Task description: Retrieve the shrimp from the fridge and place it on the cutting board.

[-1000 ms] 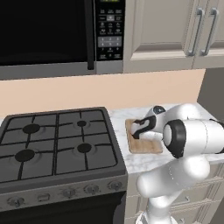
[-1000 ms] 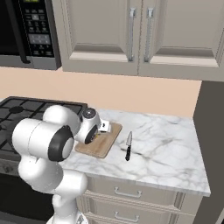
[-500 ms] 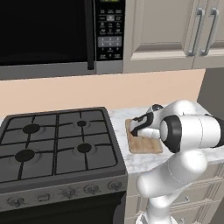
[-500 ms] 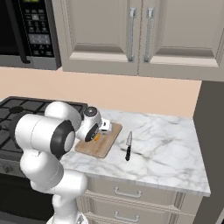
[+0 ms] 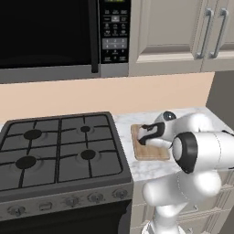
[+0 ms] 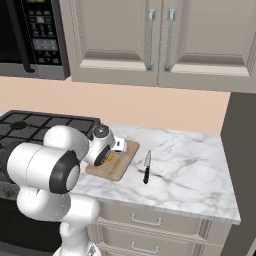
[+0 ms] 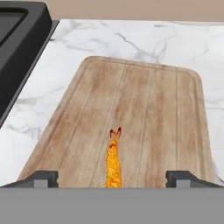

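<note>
Marble bench (image 6: 190, 170) beside the stovetop (image 5: 55, 151) is where it's all set: the shrimp (image 7: 113, 164) is laid flat on the cutting board (image 7: 144, 109), right between the fingers (image 7: 43, 178), which are spread wide and released. Off to the board's side, a knife (image 6: 146, 167) is seen on the marble.

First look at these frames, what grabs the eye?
The orange shrimp lying on the wooden cutting board, between the gripper's wide-apart fingertips. Then the bulky white arm folded low over that board, on the marble counter beside the black stovetop, with a knife to the board's right.
</note>
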Robot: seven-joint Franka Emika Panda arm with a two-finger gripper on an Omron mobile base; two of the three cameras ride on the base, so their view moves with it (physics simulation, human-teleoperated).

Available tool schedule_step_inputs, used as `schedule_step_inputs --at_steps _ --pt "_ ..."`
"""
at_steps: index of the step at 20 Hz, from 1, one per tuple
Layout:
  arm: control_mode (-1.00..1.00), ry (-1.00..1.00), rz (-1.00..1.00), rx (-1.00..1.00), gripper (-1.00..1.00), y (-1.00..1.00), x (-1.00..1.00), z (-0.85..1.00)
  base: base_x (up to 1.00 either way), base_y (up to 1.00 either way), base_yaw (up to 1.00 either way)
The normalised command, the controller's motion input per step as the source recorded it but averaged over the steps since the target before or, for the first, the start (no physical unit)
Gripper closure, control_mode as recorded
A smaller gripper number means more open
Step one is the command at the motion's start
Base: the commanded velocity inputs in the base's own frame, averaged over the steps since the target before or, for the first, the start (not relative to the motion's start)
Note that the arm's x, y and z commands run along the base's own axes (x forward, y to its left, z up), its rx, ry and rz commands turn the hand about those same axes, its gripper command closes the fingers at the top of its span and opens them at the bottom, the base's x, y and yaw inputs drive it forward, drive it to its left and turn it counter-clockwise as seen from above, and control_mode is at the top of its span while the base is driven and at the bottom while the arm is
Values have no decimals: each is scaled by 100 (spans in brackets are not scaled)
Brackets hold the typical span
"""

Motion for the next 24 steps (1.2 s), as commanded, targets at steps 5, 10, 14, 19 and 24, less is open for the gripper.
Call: schedule_step_inputs --at_steps 5,10,14,19,24 --pt "-100 -2 0 0 -100 0 -36 61 0 0 0" --pt "-100 0 -5 0 -100 0 -52 88 0 0 0" --pt "-100 7 -4 0 -100 0 -41 99 0 0 0" --pt "-100 11 -1 0 -100 0 -51 81 0 0 0" --pt "-100 7 0 5 -100 -5 -65 61 0 0 0"
